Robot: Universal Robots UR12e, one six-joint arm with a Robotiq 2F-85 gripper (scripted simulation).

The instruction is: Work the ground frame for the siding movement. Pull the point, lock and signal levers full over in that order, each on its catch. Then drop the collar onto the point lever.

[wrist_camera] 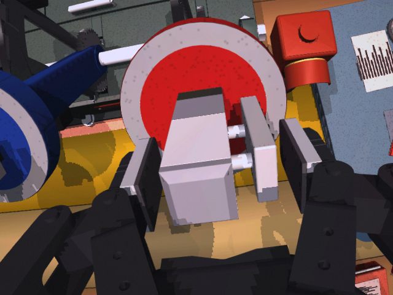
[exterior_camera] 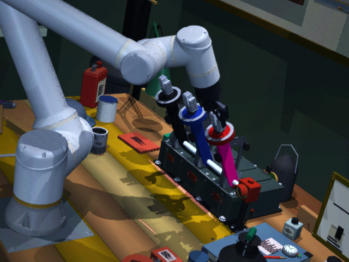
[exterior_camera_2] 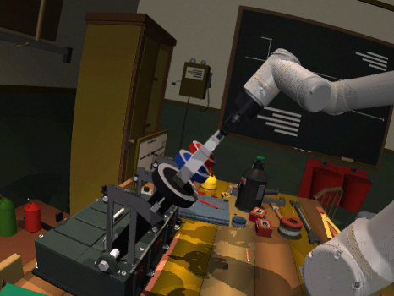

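Note:
My gripper is open and holds nothing. Its fingers straddle the grey handle and catch plate of the red-disc lever with the magenta shaft. That lever leans toward the bench, as do the blue lever and the black lever beside it. All three rise from the dark ground frame. A red collar block sits at the frame's near end, beside the magenta shaft.
The blue lever's disc stands close on the left of my fingers. A blue tray with a paper and a clock lies past the frame's end. A red can, two cups and a red pad lie on the bench.

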